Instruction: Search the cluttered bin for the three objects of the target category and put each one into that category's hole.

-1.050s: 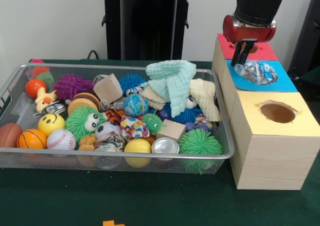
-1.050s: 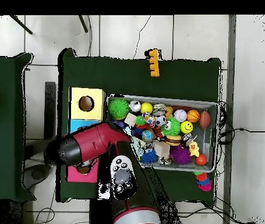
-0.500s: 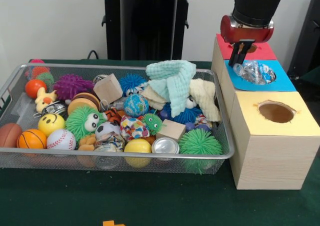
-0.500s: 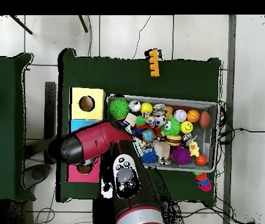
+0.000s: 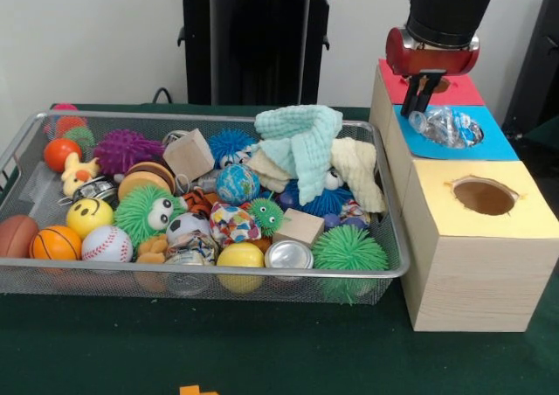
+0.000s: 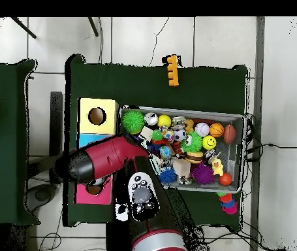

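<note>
The crumpled plastic bottle (image 5: 447,126) sits on the blue-topped box (image 5: 489,142), bunched over its hole rather than down inside it; this box stands between the red-topped box (image 5: 458,89) and the yellow-topped box (image 5: 485,229) along the bench's edge beside the wire bin (image 5: 201,277). The main risk, as I judge it, is that the bottle stays perched on the rim: it is springy and wider than a clean drop needs, so it may bridge the hole or slide off the box top onto the bench (image 5: 262,351). A push from the claw (image 5: 424,98) could also catch a fold and drag it back out. The claw hangs just above and beside the bottle, over the seam between the red and blue tops, pointing straight down from the red and black wrist. Its two dark fingers (image 5: 416,98) look close together and seem to hold nothing, though I cannot tell for certain. In the overhead view the red arm (image 6: 105,160) covers most of the blue-topped box.
</note>
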{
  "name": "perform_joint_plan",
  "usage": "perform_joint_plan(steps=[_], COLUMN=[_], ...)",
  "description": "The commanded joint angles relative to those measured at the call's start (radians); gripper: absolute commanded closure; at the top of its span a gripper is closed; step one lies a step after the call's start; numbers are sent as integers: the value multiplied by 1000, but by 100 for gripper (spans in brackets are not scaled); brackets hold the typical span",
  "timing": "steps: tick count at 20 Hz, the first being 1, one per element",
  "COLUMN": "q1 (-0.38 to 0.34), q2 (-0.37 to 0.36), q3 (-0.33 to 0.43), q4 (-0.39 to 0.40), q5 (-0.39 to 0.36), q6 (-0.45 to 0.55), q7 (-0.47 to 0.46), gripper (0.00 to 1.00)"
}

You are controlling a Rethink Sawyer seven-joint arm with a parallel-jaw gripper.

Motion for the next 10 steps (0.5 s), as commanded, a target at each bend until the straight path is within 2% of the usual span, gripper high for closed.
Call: perform_joint_plan(steps=[1, 5, 10], q1=[-24, 43, 126], q2=[177, 244, 318], q3=[36, 57, 45], q4=[-42, -166, -294], q5=[-80, -34, 24], q6=[-167, -133, -141], q7=[-9, 36, 147], gripper=[100, 100, 100])
